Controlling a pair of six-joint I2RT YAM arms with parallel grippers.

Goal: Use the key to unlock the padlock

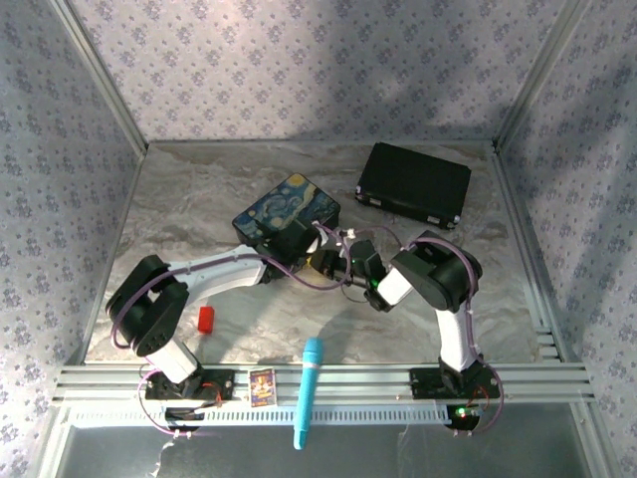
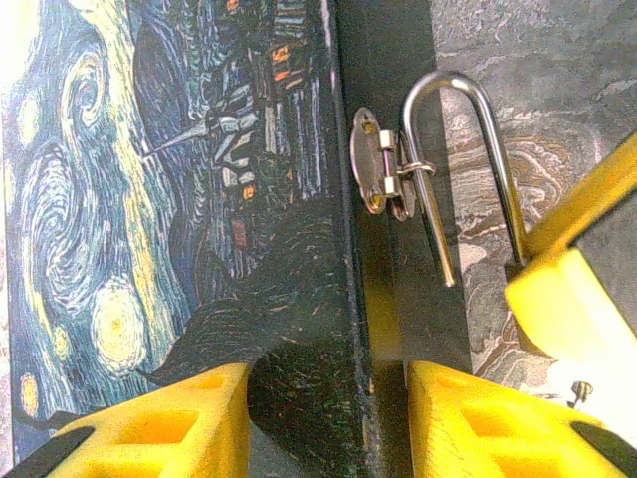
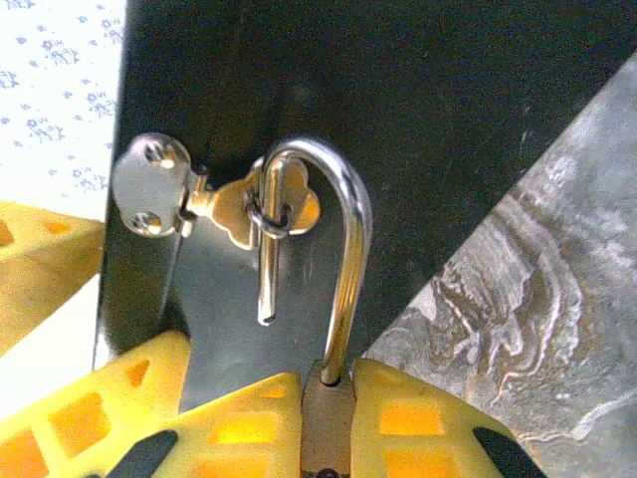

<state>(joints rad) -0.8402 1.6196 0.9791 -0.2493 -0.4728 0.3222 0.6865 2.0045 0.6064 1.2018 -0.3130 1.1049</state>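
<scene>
Already the padlock (image 3: pixel 348 269) hangs open, its long axis running toward 12 o'clock from the right gripper (image 3: pixel 327 386), which is clenched on its brass body, the free leg threaded through the hasp (image 3: pixel 214 204) of the tin (image 2: pixel 149 199) at 11 o'clock. The left gripper (image 2: pixel 328 398) straddles the tin's edge; whether it presses I cannot tell. Bare marbled table (image 3: pixel 518 279) lies at 3 o'clock, so sliding it clear looks unobstructed.
</scene>
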